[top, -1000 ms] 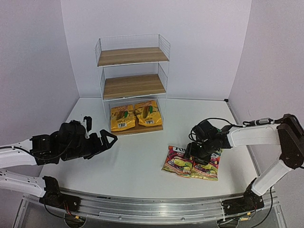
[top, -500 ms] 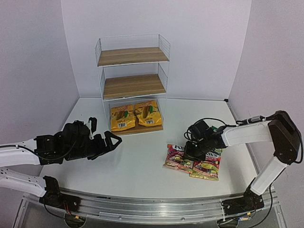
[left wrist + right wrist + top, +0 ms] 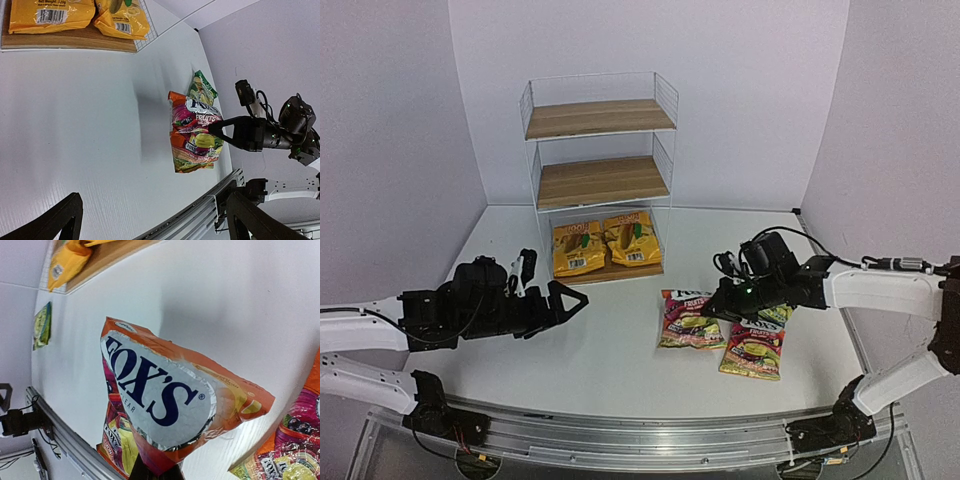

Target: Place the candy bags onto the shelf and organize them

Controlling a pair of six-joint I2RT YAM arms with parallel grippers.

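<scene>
My right gripper (image 3: 722,302) is shut on the edge of a red-magenta FOX'S candy bag (image 3: 688,320), which hangs tilted just above the table; in the right wrist view the bag (image 3: 165,395) fills the middle above my gripper (image 3: 155,474). A second red-magenta bag (image 3: 752,348) lies flat beside it, and a green bag (image 3: 202,89) lies behind. Two yellow-orange bags (image 3: 578,248) (image 3: 630,240) rest on the bottom board of the white wire shelf (image 3: 600,182). My left gripper (image 3: 563,301) stands open and holds nothing, left of the lifted bag.
The shelf's top and middle boards carry nothing. A metal rail (image 3: 640,440) runs along the table's near edge. Another green bag (image 3: 42,325) lies on the table far off in the right wrist view. Walls close in at the back and both sides.
My right gripper has shut on the red-magenta bag and raised it off the table, drawing it toward the shelf. The left arm has reached further to the right, still open.
</scene>
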